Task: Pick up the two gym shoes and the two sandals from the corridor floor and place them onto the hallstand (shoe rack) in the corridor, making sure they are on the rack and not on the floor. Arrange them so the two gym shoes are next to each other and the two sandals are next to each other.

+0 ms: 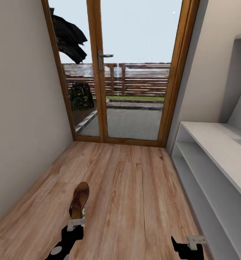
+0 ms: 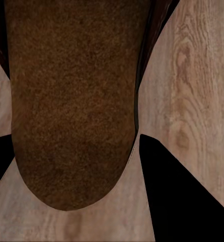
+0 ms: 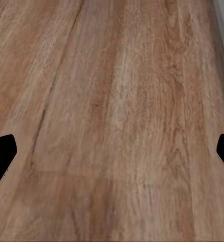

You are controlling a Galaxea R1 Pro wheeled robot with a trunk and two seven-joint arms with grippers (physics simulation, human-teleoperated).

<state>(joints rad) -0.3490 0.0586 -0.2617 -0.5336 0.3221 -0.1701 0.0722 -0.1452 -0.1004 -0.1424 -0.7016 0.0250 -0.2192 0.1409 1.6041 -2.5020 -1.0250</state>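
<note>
I have one sandal (image 1: 79, 200) clamped at its heel end in my left gripper (image 1: 75, 224), sole turned down, toe pointing toward the glass door (image 1: 129, 68), above the corridor floor (image 1: 135, 187). My left arm reaches forward, low. My right gripper (image 1: 187, 242), cut off by the frame's edge, hovers with jaws apart beside the hallstand (image 1: 221, 151).

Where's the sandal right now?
In the head view the sandal sits at lower left, held at the tip of the left pincer over the corridor floor, across from the hallstand on the right.
</note>
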